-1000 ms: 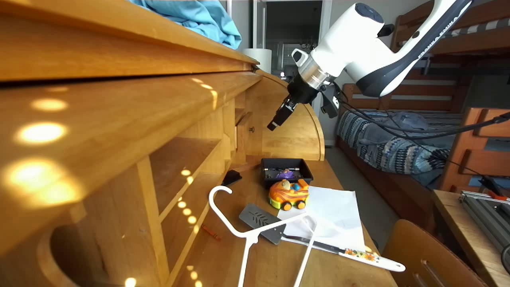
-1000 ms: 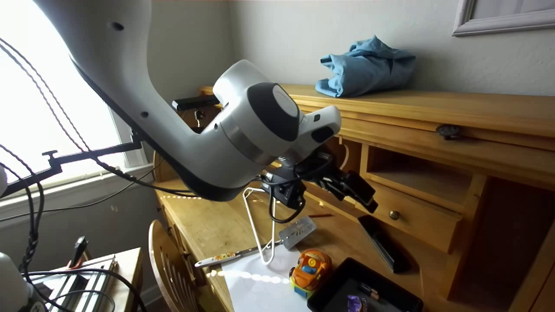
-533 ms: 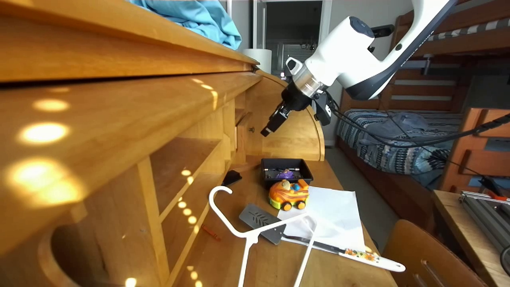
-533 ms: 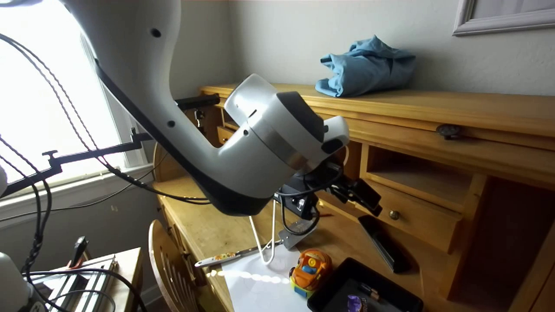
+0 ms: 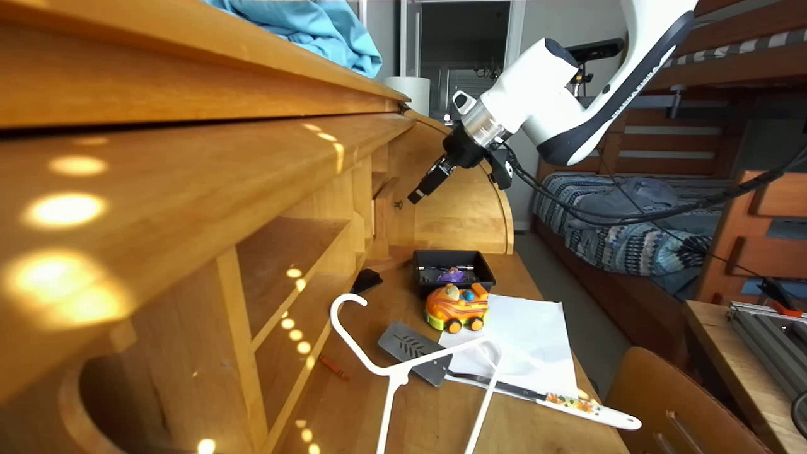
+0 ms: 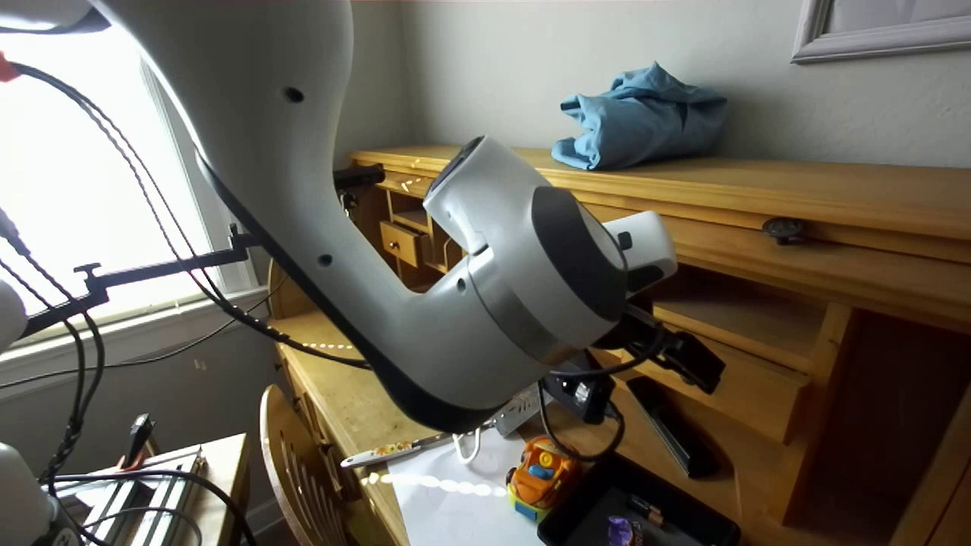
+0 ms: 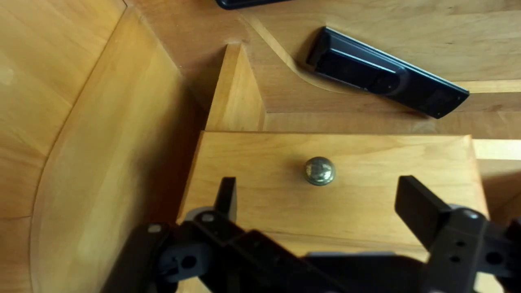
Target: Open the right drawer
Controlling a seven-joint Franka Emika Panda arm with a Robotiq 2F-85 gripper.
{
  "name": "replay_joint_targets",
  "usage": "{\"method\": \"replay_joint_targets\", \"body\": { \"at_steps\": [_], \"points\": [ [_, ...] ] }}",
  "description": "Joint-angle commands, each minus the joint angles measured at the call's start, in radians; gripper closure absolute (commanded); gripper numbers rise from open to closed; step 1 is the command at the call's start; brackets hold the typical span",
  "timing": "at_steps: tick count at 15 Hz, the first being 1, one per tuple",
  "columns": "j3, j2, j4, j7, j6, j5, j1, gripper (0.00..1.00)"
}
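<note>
Because the wrist view looks straight at it, I spot the small, flat-fronted, honey-coloured wooden drawer (image 7: 374, 195) at once, a round dark metal knob (image 7: 320, 171) on its face. The black two-fingered gripper (image 7: 320, 198) has its fingers (image 7: 419, 207) spread wide with nothing in them, the knob showing in the gap. To do this well, I'd centre on the knob, push forward until the fingers straddle it, squeeze, then draw straight back without twisting. A long black plastic remote (image 7: 388, 75) lies on the honey-coloured wooden desk (image 7: 447, 40) before the drawer; I'd expect the drawer to clear it.

In an exterior view, the drawer sits under an open rectangular wooden cubbyhole (image 6: 747, 299), not yet pulled out far, I'd say. The gripper covers the knob there, so I can't tell how near they are. A crumpled blue cloth (image 6: 645, 121) lies on top of the desk; a bright window (image 6: 83, 197) glares beyond.

In an exterior view, an orange-and-yellow plastic toy car (image 5: 457, 309) stands just beside a rectangular black plastic tray (image 5: 449, 258). A grey metal spatula (image 5: 406, 343) lies partly across a white sheet of paper (image 5: 536, 340), and a reddish-brown wooden bunk bed (image 5: 605, 293) fills the far side of the room.
</note>
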Motion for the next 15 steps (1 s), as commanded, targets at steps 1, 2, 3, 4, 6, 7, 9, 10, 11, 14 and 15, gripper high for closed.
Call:
{"method": "replay_joint_targets", "body": {
  "at_steps": [1, 2, 3, 4, 6, 7, 9, 10, 11, 14, 15],
  "points": [
    [-0.011, 0.072, 0.026, -0.092, 0.088, 0.081, -0.028, 0.0],
    [-0.009, 0.087, 0.021, -0.125, 0.103, 0.104, -0.034, 0.0],
    [-0.012, 0.102, 0.023, -0.129, 0.116, 0.107, -0.031, 0.0],
    [-0.014, 0.116, 0.022, -0.134, 0.126, 0.108, -0.029, 0.0],
    [-0.015, 0.137, 0.027, -0.148, 0.139, 0.114, -0.024, 0.0],
    [-0.016, 0.145, 0.031, -0.152, 0.14, 0.119, -0.022, 0.0],
    [-0.019, 0.15, 0.038, -0.163, 0.141, 0.123, -0.015, 0.0],
    [-0.021, 0.153, 0.043, -0.168, 0.139, 0.122, -0.013, 0.0],
    [-0.022, 0.155, 0.049, -0.175, 0.137, 0.125, -0.01, 0.0],
    [-0.028, 0.15, 0.063, -0.201, 0.129, 0.14, 0.002, 0.0],
    [-0.03, 0.151, 0.069, -0.21, 0.129, 0.148, 0.006, 0.0]
  ]
}}
